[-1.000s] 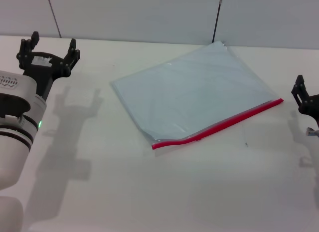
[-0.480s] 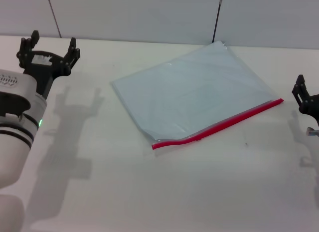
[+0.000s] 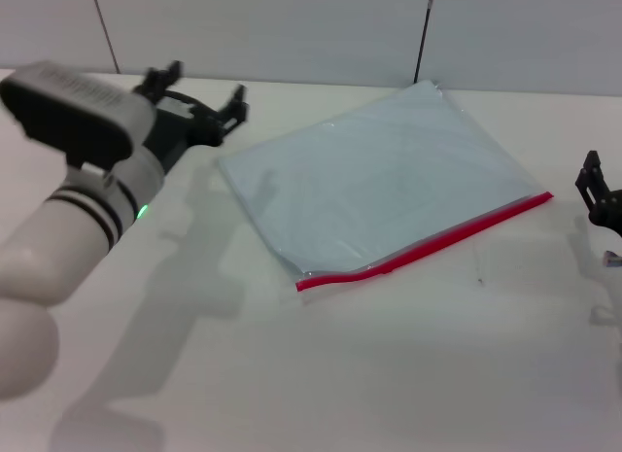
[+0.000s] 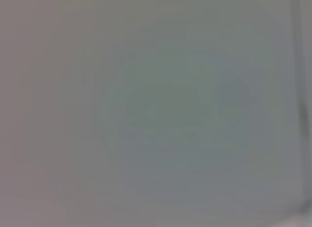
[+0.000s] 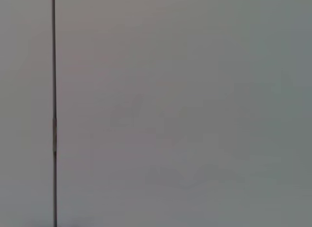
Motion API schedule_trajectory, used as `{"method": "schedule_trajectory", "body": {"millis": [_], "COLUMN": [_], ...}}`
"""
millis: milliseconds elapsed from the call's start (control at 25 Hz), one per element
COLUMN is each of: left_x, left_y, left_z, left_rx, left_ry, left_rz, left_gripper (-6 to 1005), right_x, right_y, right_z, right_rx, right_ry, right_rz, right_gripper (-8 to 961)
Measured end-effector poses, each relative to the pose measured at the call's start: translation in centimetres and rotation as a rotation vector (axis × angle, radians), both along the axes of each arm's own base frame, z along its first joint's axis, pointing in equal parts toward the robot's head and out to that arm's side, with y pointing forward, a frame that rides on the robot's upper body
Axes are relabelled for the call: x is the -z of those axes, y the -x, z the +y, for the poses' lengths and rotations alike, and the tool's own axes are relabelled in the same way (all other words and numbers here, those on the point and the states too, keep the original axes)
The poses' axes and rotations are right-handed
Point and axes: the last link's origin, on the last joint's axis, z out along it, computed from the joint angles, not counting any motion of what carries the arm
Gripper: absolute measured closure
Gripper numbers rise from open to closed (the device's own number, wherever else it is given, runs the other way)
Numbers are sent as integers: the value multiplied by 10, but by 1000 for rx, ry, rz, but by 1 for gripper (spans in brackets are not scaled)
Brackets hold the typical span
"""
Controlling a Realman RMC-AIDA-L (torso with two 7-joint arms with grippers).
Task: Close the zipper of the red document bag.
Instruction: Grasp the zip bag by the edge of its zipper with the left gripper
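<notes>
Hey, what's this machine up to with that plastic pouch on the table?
It is about to zip a pouch shut. The red document bag lies flat on the white table, its zipper along the edge nearest the robot. Nothing is gripping it yet. The left pincer, fingers spread open, hangs above the table just beside the bag's far left corner. The right pincer sits off to the right, apart from the bag.

We see that the left arm has swung in from the far left edge toward the middle of the surface. Its left pincer (image 3: 202, 90), fingers spread apart, now hangs just beside the far left corner of the red document bag (image 3: 379, 185), where earlier it was well apart from it.
</notes>
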Motion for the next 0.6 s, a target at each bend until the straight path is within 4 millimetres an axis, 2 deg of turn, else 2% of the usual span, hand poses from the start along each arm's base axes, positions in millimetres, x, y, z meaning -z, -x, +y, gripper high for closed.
{"method": "schedule_trajectory", "body": {"millis": [200,320,600], "left_x": [5,11,11], "left_y": [-23,-35,-53], "left_z": [0,-6,-15], "left_rx": [40,90,126], "left_ry": [164,260,465], "left_rz": [102,231,384], "left_gripper": [115,117,122], "right_x": [0,0,-1], "right_y": [0,-1,2], "right_z": [0,1,4], "right_rx": [2,4,-3], "right_ry": [-1,3,4], "right_rz": [0,0,-1], "right_gripper": [167,167,167]}}
